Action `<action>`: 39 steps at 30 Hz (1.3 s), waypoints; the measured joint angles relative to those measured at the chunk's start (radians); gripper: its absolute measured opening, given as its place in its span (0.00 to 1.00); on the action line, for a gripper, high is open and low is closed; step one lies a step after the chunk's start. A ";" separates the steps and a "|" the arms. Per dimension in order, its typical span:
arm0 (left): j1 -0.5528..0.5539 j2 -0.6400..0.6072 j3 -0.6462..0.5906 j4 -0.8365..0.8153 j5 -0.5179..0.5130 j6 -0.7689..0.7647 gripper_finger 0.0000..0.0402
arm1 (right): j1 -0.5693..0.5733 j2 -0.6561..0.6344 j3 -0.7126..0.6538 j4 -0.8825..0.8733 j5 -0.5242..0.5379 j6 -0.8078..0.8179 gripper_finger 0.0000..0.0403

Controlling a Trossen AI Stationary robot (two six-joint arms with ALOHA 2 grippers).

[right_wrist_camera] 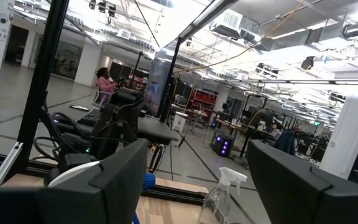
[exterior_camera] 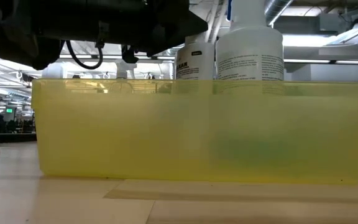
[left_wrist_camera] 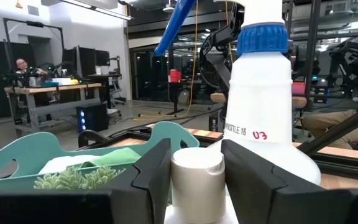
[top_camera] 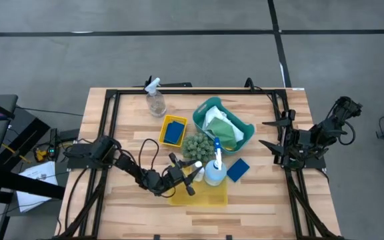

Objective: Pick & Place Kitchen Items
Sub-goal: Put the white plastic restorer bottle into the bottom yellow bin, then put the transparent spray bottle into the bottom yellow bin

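Observation:
A small white bottle [left_wrist_camera: 196, 177] stands upright in the flat yellow bin [top_camera: 209, 193] near the table's front. My left gripper [top_camera: 191, 175] reaches in level from the left and is shut on the bottle. Right beside the bottle stands a white spray bottle with a blue cap [top_camera: 215, 170], also seen in the left wrist view [left_wrist_camera: 260, 106]. A blue sponge [top_camera: 237, 169] lies on the wood to its right. My right gripper [top_camera: 268, 133] waits open and raised at the table's right side, holding nothing. My left gripper has the small white bottle's round cap [left_wrist_camera: 196, 163] between its two fingers [left_wrist_camera: 151, 177], one on each side. The fingers come level from the table's left. The bottle stays upright inside the yellow bin; whether its base rests on the bin's floor is hidden by the bin's wall [exterior_camera: 204, 130].
A teal basket [top_camera: 213, 107] with a white cloth and a green piece sits at the far centre. Beside it are a green bumpy ball [top_camera: 193, 144] and a small yellow bin holding a blue sponge [top_camera: 173, 131]. A clear spray bottle [top_camera: 155, 101] stands at the far left.

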 joint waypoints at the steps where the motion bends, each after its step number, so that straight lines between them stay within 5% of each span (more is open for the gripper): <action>1: 0.000 0.000 0.000 0.000 0.000 0.000 0.32 | 0.000 0.000 0.000 0.000 0.000 0.000 0.67; 13: -0.008 -0.019 -0.001 -0.001 -0.002 0.057 0.38 | 0.000 0.000 0.000 -0.004 0.000 0.000 0.67; 24: -0.010 -0.019 -0.001 -0.002 -0.002 0.079 0.54 | 0.000 0.000 0.000 -0.004 0.000 0.000 0.67; 39: -0.020 -0.190 -0.080 -0.061 0.032 0.181 0.62 | 0.000 0.000 0.000 -0.004 0.000 0.000 0.67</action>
